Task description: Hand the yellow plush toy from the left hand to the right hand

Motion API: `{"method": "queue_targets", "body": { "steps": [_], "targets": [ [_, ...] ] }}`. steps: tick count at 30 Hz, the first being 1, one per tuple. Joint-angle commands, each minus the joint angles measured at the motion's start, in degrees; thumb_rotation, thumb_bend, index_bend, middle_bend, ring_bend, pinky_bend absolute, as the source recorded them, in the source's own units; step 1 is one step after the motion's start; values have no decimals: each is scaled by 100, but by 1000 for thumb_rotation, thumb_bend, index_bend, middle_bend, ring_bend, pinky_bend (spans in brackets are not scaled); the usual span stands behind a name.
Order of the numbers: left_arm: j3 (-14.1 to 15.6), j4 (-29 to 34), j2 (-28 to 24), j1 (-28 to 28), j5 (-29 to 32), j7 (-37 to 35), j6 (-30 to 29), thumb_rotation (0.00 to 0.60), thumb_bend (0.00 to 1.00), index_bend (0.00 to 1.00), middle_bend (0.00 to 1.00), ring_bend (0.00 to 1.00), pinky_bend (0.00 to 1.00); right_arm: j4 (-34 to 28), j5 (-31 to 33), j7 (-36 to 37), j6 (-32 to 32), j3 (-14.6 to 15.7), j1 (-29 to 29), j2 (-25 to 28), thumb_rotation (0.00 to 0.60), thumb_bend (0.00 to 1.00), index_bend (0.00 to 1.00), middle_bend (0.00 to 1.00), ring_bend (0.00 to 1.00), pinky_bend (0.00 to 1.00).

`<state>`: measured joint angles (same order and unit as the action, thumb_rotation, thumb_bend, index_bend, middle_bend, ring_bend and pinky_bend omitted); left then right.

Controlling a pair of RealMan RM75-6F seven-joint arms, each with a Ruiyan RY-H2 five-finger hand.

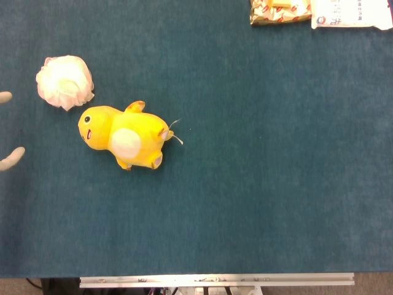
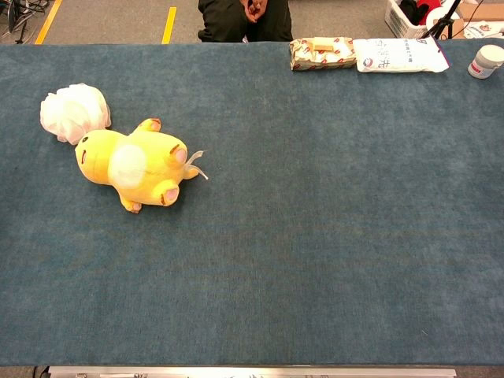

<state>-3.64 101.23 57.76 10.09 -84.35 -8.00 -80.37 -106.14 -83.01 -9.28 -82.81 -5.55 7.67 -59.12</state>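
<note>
The yellow plush toy [image 1: 124, 136] lies on its back on the blue table cloth, left of centre, head pointing left; the chest view shows the toy [image 2: 134, 165] in the same spot. Nothing touches it. Only two pale fingertips of my left hand [image 1: 11, 158] poke in at the left edge of the head view, spread apart and holding nothing, a short way left of the toy's head. The chest view does not show that hand. My right hand appears in neither view.
A white crumpled ball [image 1: 64, 82] sits just up-left of the toy's head. Snack packets [image 2: 323, 53] and a white bag [image 2: 398, 55] lie along the far edge, with a white jar [image 2: 484, 61] at the far right. A seated person [image 2: 244, 20] is beyond the table.
</note>
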Motion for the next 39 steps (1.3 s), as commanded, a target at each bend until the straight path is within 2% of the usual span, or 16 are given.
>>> {"method": "queue_targets", "body": {
  "steps": [1, 12, 18, 22, 28, 39],
  "targets": [
    [-1, -1, 6, 0, 4, 6, 3, 600, 173, 208, 81, 0, 179, -3, 11, -4, 18, -3, 8, 5, 600, 394, 19, 196, 106, 192],
    [130, 31, -204, 170, -128, -160, 447, 600, 173, 208, 81, 0, 180, -35, 39, 54, -93, -204, 71, 110, 600, 394, 19, 196, 106, 192],
    [286, -112, -369, 646, -397, -724, 1346, 600, 173, 199, 81, 0, 180, -94, 209, 25, -28, -372, 176, 235, 600, 394, 19, 196, 106, 192],
    [362, -313, -317, 996, -564, -1159, 1903, 600, 173, 171, 75, 0, 180, -108, 243, 52, 8, -382, 197, 254, 600, 394, 19, 196, 106, 192],
    [390, -833, -6, 1440, -647, -1675, 2490, 600, 173, 139, 62, 0, 180, -116, 242, 87, 2, -351, 175, 278, 600, 394, 19, 196, 106, 192],
    [311, -1768, 825, 1794, -297, -2028, 2918, 600, 173, 109, 51, 0, 180, -119, 263, 118, -60, -326, 121, 312, 600, 394, 19, 196, 106, 192]
  ]
}}
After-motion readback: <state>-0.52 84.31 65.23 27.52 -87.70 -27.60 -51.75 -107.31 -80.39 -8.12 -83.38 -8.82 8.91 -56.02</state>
